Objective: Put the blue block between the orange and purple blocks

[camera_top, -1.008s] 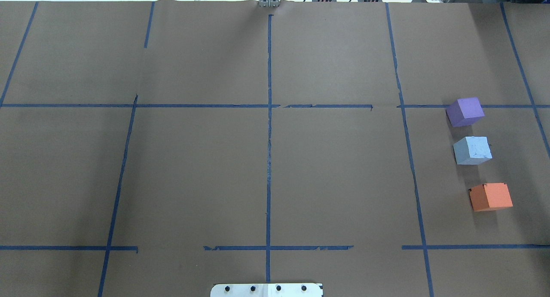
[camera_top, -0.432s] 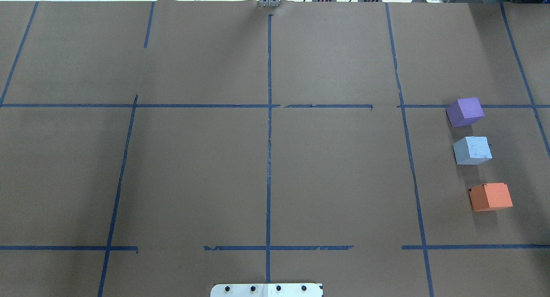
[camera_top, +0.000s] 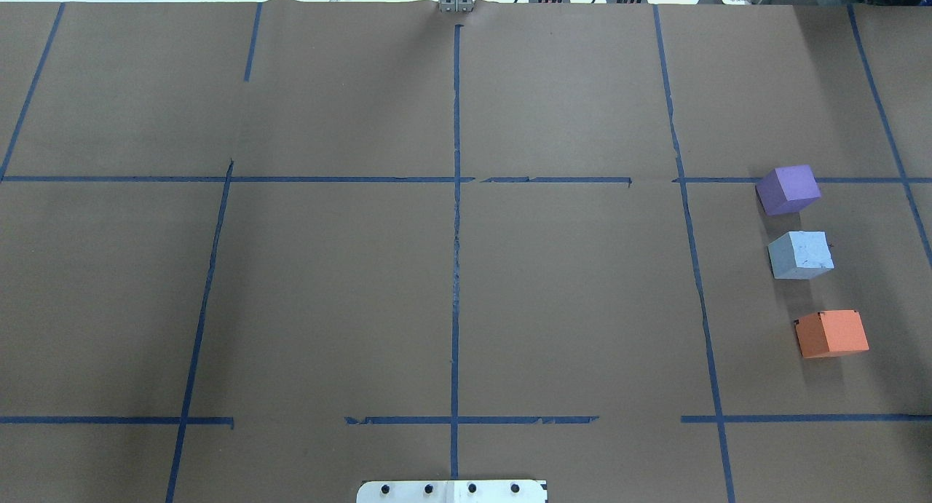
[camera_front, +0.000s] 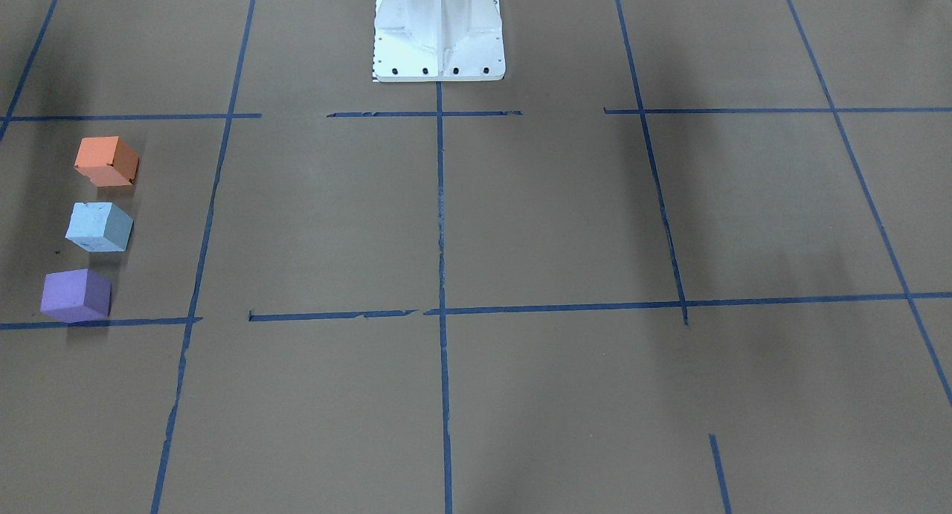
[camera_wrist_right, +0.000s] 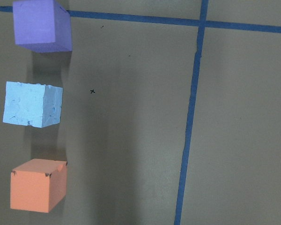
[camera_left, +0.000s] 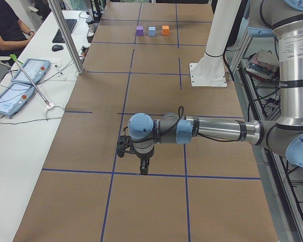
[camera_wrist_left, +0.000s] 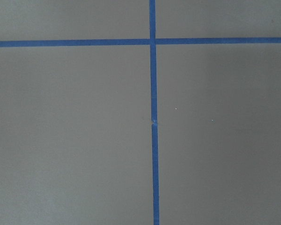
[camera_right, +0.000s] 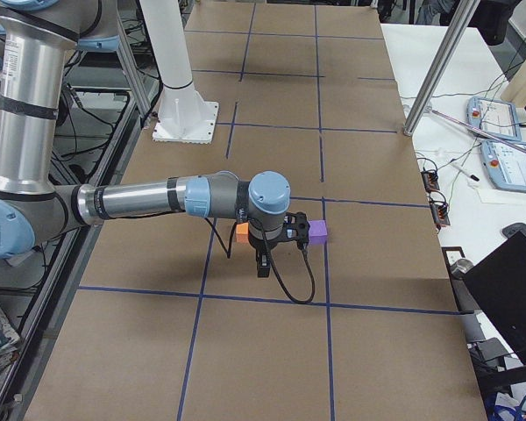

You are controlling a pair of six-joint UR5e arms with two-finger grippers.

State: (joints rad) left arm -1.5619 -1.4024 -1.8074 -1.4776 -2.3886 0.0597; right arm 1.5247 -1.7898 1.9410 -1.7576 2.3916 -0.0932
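Left tool (camera_left: 143,170), right tool (camera_right: 262,268): both downward.

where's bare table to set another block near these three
Bare: the big squares on both sides of the centre tape line. Also the strip between the blocks and their nearest tape line. Crowded: purple block, blue block, orange block in one row, narrow gaps.

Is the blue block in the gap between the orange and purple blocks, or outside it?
In: the blue block rests flat between purple block and orange block, touching neither.
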